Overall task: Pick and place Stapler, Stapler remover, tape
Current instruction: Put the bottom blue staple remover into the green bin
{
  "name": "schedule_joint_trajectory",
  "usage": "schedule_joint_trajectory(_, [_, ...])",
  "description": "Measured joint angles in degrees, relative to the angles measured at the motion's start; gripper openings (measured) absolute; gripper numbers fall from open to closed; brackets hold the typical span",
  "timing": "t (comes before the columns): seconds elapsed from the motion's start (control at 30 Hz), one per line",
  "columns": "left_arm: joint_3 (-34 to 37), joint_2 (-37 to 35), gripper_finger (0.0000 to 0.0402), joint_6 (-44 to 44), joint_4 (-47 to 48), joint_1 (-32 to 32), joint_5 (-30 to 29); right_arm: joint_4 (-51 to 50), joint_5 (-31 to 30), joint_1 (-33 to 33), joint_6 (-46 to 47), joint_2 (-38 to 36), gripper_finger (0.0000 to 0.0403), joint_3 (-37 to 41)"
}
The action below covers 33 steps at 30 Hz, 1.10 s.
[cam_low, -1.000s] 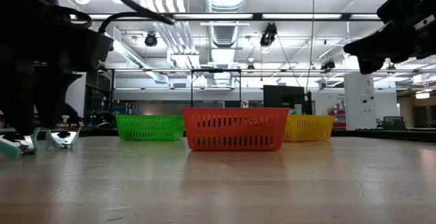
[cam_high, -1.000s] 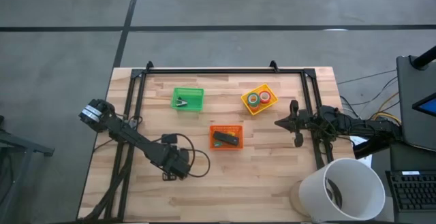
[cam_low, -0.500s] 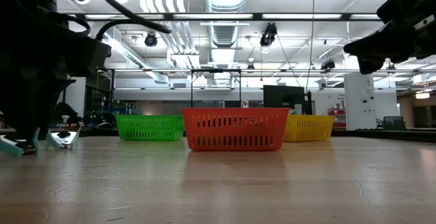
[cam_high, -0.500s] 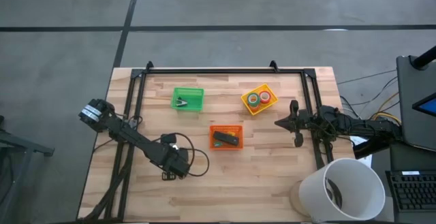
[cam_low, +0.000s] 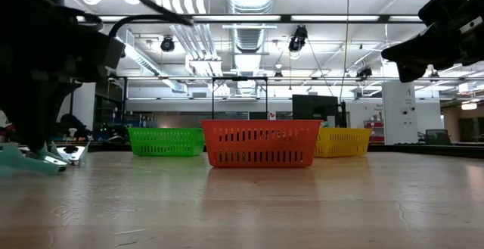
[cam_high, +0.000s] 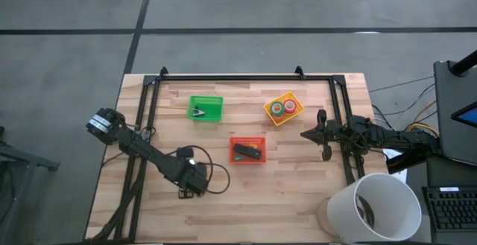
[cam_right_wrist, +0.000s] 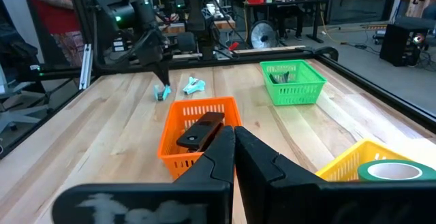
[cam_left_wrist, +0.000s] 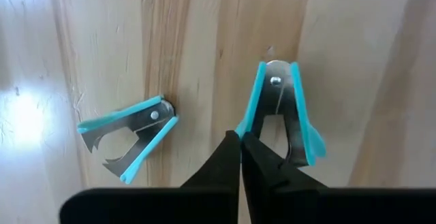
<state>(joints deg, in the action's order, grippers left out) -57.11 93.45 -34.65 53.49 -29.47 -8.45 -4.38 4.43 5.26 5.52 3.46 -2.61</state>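
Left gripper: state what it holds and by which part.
The left gripper is shut on one blue arm of a staple remover lying on the table. A second staple remover lies beside it, untouched.

Green basket, orange basket, yellow basket on wooden table.

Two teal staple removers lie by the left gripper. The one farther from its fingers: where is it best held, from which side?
Probably from straight above, fingers closing across the two teal handles of the staple remover near its rivet. It lies flat on the table, and there the V is narrowest.
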Motion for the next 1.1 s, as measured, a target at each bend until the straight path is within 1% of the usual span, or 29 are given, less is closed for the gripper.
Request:
schedule_joint_trajectory(0.13, [-1.90,-0.24,0.0004,0.13,1.91,0.12,-0.22,0.00,0.00,0.00,0.01,0.00,0.0008,0.00])
schedule_joint_trajectory(0.17, [-2.33,-0.53,0.0003,0.17,2.95,0.12,-1.15,0.00,0.01,0.00,0.00,0.00,0.0008,0.00])
schedule_joint_trajectory(0.33, [-4.23,-1.84,0.0003,0.90,6.26,1.11,-8.82,0.00,0.00,0.00,0.00,0.00,0.0008,0.00])
schedule_joint_trajectory(0.47, [-5.23,-2.26,0.0002,1.73,7.03,2.73,-14.30,-0.02,0.00,0.01,0.00,0.00,0.0009,0.00])
schedule_joint_trajectory(0.73, [-6.10,-2.42,0.0002,6.88,7.00,7.35,-21.55,-0.02,0.00,0.01,0.00,0.00,0.0009,0.00])
schedule_joint_trajectory(0.97, [-8.75,-2.54,0.0003,12.67,6.98,11.71,-23.99,-0.01,0.01,-0.01,0.00,0.00,0.0008,0.00])
schedule_joint_trajectory(1.1, [-10.15,-2.55,0.0003,15.96,7.00,13.77,-26.37,-0.02,0.00,0.01,0.00,0.00,0.0008,0.00])
